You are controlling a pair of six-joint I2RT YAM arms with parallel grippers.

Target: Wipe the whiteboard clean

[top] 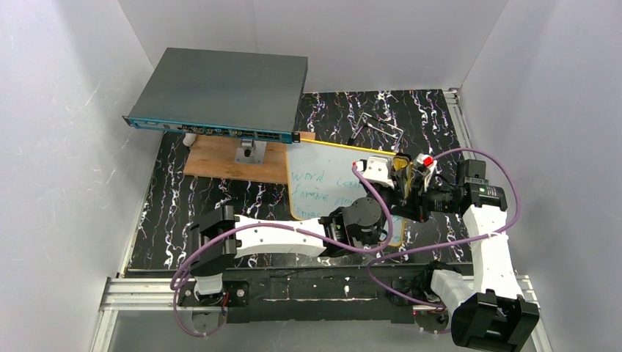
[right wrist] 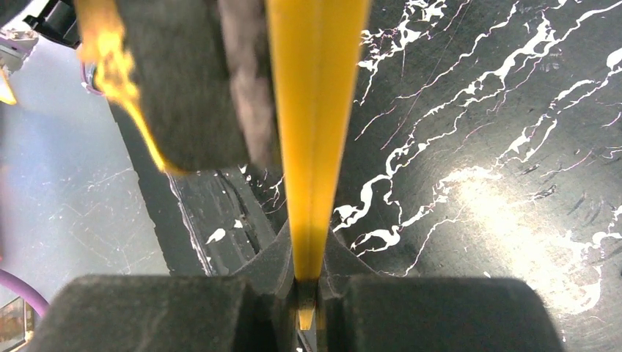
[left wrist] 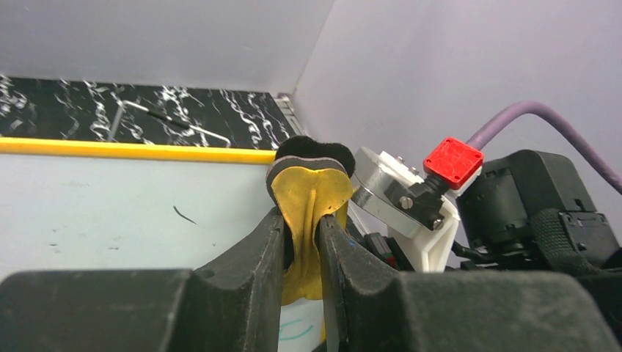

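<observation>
The whiteboard (top: 323, 165), held up off the table, has a yellow frame and green handwriting (top: 317, 189) on its left part. In the left wrist view its surface (left wrist: 110, 205) near the gripper looks almost blank, with one small dark mark. My left gripper (left wrist: 302, 220) is shut on a yellow-and-black eraser pad (left wrist: 312, 187), standing over the board's right side (top: 400, 174). My right gripper (right wrist: 308, 249) is shut on the board's yellow frame (right wrist: 315, 110) at its right edge (top: 405, 209). The eraser (right wrist: 183, 81) shows blurred just left of that frame.
A large dark-grey flat box (top: 220, 92) sits at the back left, partly over a brown wooden board (top: 235, 158). Thin metal pieces (top: 381, 125) lie on the black marbled table behind the whiteboard. White walls close in on three sides.
</observation>
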